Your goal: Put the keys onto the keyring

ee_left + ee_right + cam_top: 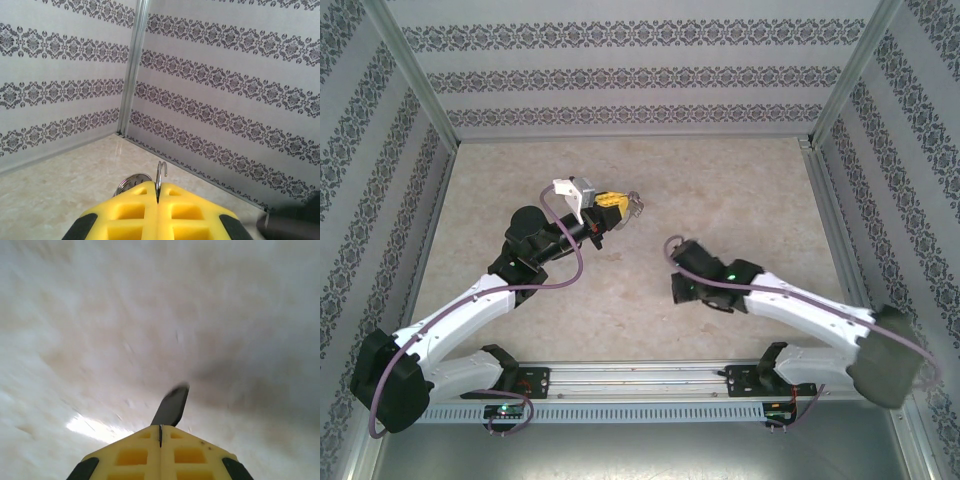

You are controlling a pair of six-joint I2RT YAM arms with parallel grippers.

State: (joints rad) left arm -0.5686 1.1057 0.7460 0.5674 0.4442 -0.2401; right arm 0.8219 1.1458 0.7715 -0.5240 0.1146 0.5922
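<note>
Reaching forward, the left gripper clamps the keyring, while the right gripper tilts down toward the table, pinching the key.

The tabletop is a pale beige slab with a faint mottled, stone-like pattern of lighter and darker patches. Patterned walls meet it at the far edge and along both sides, and aluminium posts rise from the far corners. An aluminium rail runs along its near edge. In the right wrist view the surface is close and blurred, with one bright patch of glare.
</note>
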